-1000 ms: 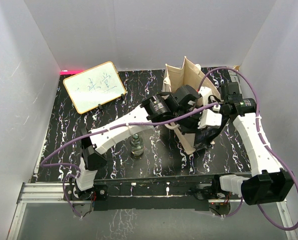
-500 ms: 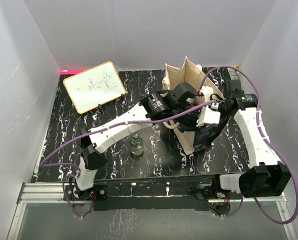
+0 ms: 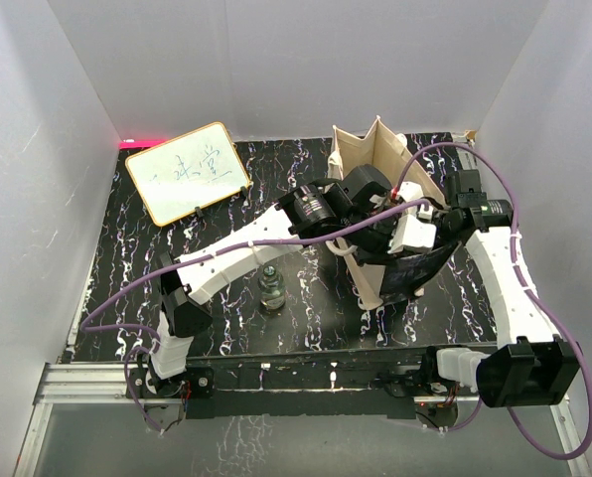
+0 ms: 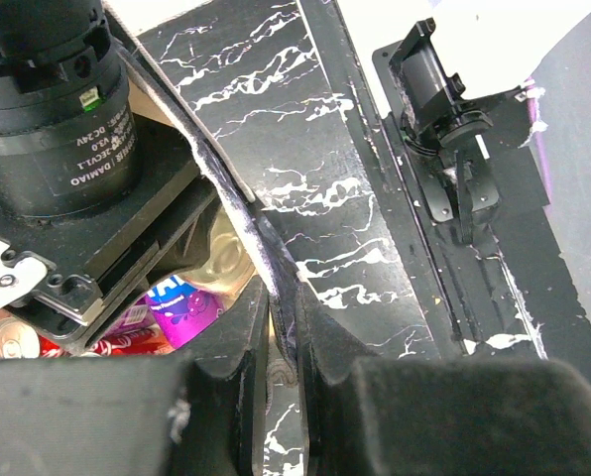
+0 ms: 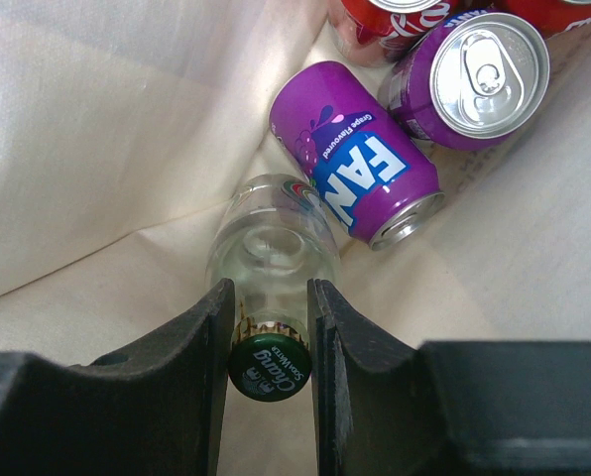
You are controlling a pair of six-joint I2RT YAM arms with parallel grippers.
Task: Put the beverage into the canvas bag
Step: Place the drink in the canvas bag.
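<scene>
The beverage, a clear glass bottle [image 5: 274,243] with a green cap [image 5: 268,365], hangs neck-up inside the canvas bag [image 5: 97,119]. My right gripper [image 5: 267,297] is shut on its neck just below the cap. The beige bag [image 3: 361,159] stands at the table's back right, with both wrists at its mouth. My left gripper [image 4: 284,342] is shut on the bag's dark rim [image 4: 246,233] and holds it apart. Under the bottle lie two purple cans [image 5: 360,159] [image 5: 479,74] and some red cans [image 5: 385,15].
A second glass bottle [image 3: 270,288] stands on the black marbled table [image 3: 127,258] in front of the left arm. A whiteboard [image 3: 189,171] leans at the back left. White walls close in the table on three sides.
My right arm has barely moved and is still in the bag with the bottle. The bag's top has shifted slightly right. The left arm has hardly moved.
</scene>
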